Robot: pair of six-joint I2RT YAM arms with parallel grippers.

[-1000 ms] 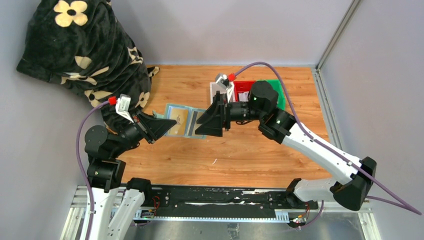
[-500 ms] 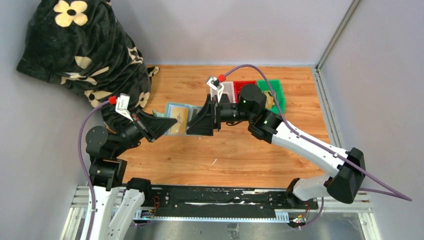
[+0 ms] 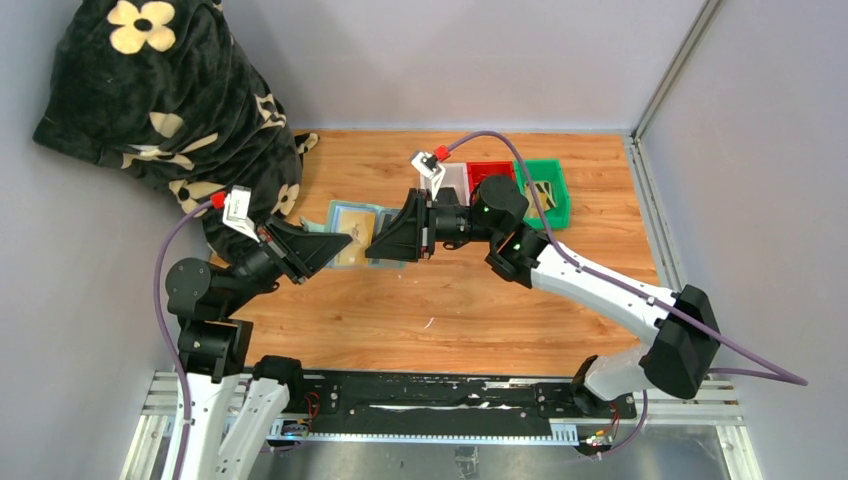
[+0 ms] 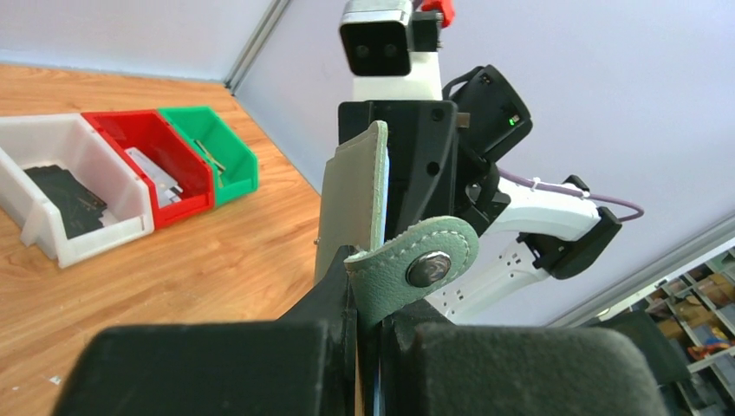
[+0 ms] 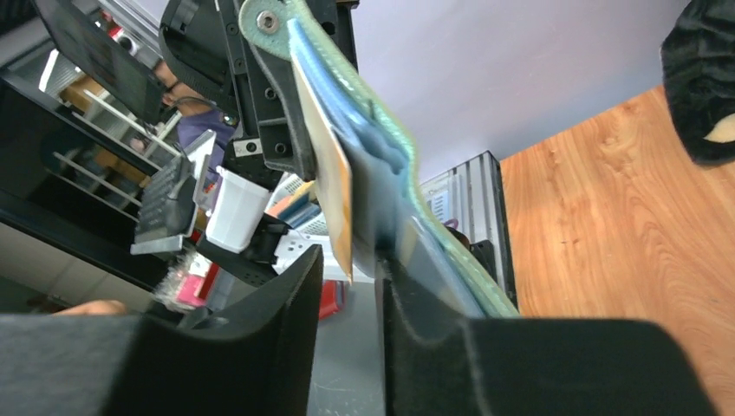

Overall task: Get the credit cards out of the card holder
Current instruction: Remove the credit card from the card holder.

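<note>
The card holder (image 3: 347,243) is held clear of the desk (image 3: 480,300), above its middle and a little towards the left edge. It is spread open and stood on edge between the 2 arms. The left fingers (image 4: 217,364) are closed tight on its lower edge, just under the closing tab (image 4: 416,269) with its snap.

The right fingers (image 5: 225,355) are partly open and are set astride the free edge of the tan-gold card (image 5: 334,191), which stands out of its pale pocket. A narrow gap is seen on each side of the card, so no grip on it is shown yet. A 2nd card cannot be made out with certainty; a dark glossy strip deeper in the pockets may be one.

The task is judged to be at an early stage: the holder is opened and presented, and 1 card is lined up for pulling, but nothing is seen lying out on the desk. The clamping, the pull and the setting down are all left, for each card.
</note>
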